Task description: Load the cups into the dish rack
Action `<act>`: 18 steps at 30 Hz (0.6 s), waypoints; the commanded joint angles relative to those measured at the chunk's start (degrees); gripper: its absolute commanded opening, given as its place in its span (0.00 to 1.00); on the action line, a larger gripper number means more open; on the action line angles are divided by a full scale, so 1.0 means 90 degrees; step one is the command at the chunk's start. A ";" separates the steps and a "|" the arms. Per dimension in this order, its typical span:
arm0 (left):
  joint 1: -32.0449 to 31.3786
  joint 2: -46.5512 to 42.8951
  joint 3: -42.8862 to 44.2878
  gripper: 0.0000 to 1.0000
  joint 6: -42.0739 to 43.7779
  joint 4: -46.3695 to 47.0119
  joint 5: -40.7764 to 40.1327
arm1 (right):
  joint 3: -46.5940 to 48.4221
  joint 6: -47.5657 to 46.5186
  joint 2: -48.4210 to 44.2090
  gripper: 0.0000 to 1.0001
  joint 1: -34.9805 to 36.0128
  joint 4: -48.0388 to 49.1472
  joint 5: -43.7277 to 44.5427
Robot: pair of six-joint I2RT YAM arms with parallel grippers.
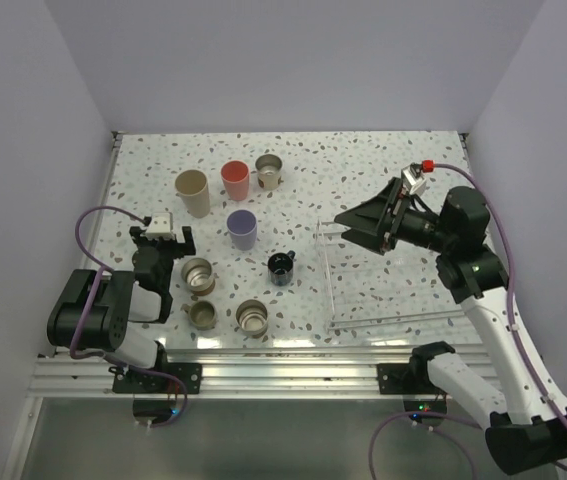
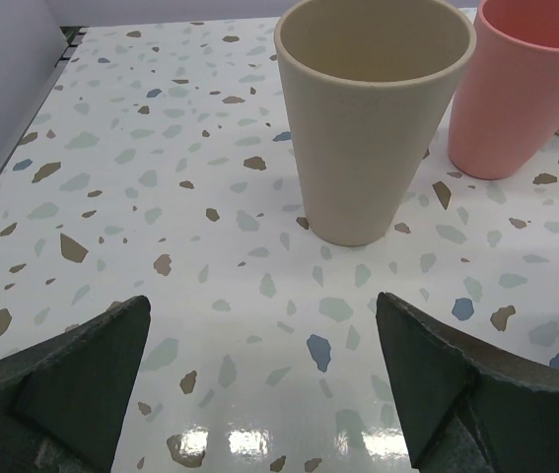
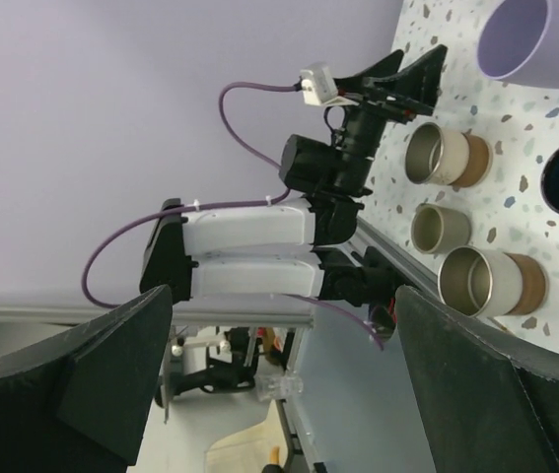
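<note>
Eight cups stand on the speckled table, none in the dish rack (image 1: 395, 320) at the right. A beige cup (image 1: 192, 192), a coral-red cup (image 1: 235, 180) and a steel cup (image 1: 269, 172) form the back row. In front of them are a lavender cup (image 1: 242, 229), a black mug (image 1: 282, 267) and three steel cups (image 1: 198, 275), (image 1: 203, 313), (image 1: 252, 317). My left gripper (image 1: 163, 236) is open and empty, low over the table, facing the beige cup (image 2: 373, 118), with the coral-red cup (image 2: 521, 89) beside it. My right gripper (image 1: 356, 228) is open and empty, raised over the rack's far left corner and pointing left.
White walls enclose the table at the back and both sides. The aluminium rail (image 1: 263, 375) with both arm bases runs along the near edge. The right wrist view shows the left arm (image 3: 259, 246), the lavender cup (image 3: 530, 39) and steel cups (image 3: 444, 158) sideways.
</note>
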 commanded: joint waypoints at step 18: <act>0.0025 -0.2171 0.3986 0.99 -0.1199 -0.6572 -0.1054 | 0.1110 -0.0717 -0.0108 0.99 0.0036 -0.1281 0.0553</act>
